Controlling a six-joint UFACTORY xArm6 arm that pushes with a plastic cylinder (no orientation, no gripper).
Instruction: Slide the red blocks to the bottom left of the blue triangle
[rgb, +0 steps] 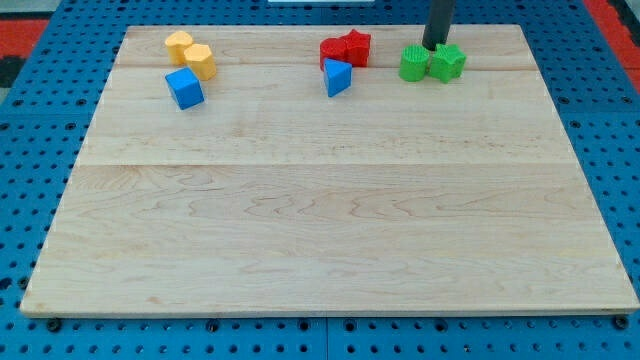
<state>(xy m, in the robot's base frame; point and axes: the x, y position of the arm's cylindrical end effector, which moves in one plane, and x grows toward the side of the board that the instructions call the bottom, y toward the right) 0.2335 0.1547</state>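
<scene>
Dark rod, no jaws: my tip (434, 47) is low, just behind 2 green blocks (432, 63).

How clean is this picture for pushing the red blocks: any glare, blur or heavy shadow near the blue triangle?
Camera view: lighting is even and soft, shadows faint; the red blocks and blue triangle look sharp; no strong glare on the board; my tip sits behind the green blocks, its very end hard to make out.
</scene>
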